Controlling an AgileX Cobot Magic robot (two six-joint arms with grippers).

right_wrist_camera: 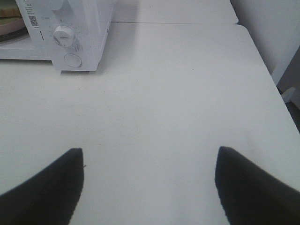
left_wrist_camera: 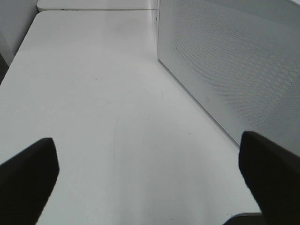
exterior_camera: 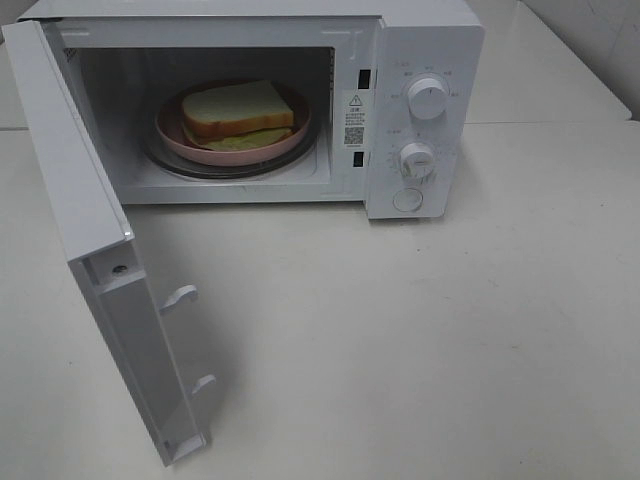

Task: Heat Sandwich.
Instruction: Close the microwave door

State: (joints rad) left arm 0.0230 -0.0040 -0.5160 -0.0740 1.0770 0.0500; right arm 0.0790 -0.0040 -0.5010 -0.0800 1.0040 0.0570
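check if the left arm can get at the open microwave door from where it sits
Probably yes. The left gripper is open and empty, and the microwave door stands close beside it, outer face showing, with only table between them. Nothing appears to block a push.

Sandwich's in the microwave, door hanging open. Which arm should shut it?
Probably the left. The door swings out on the left side, and the open left gripper is right beside its outer face. The right gripper faces the dials, away from the door.
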